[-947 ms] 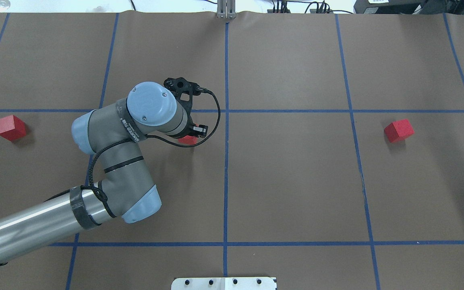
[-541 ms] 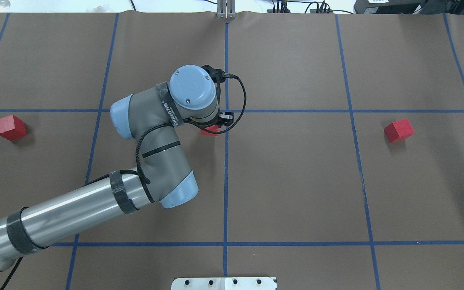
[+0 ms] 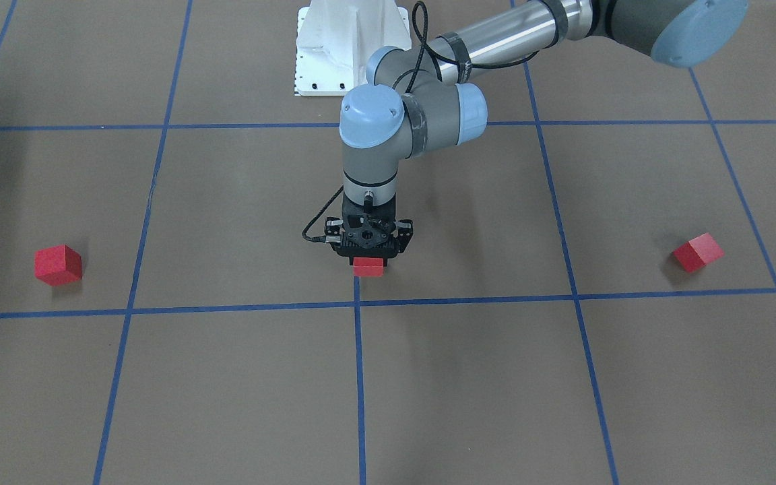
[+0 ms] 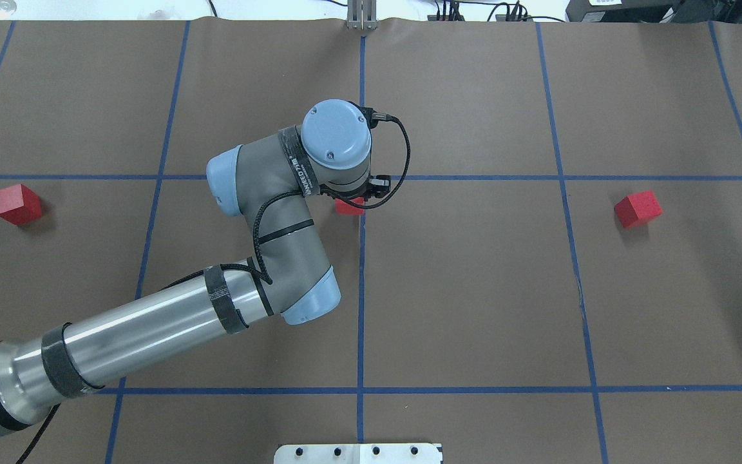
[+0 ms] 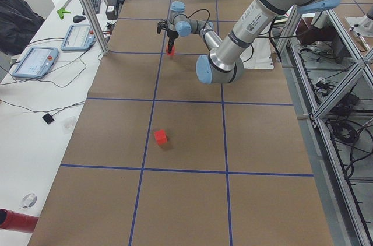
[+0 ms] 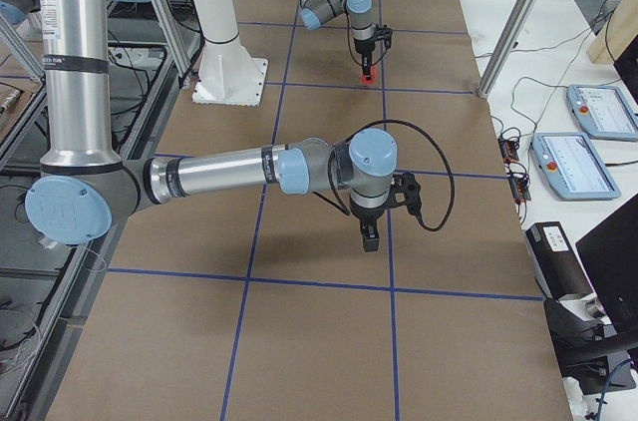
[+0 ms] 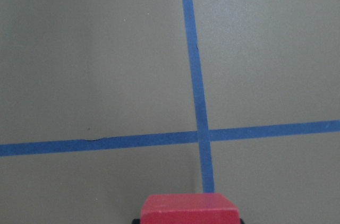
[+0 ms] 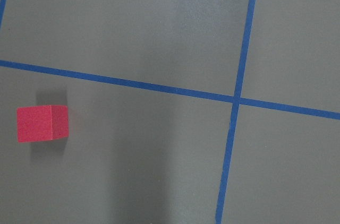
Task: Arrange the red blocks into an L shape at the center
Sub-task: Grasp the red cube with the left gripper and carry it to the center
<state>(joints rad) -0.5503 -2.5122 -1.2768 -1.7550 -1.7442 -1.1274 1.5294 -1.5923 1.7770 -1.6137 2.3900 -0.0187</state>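
Though wrist lettering (image 4: 302, 171) blurs, left claw (image 3: 368, 260) grips block (image 3: 368, 269).

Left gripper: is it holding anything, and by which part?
The left gripper holds one red block, jaws closed on its upper sides; its lower part shows below them.

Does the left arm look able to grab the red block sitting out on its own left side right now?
Probably not yet: the left pincer is shut on another red block. Otherwise nothing lies between it and the left-side block.
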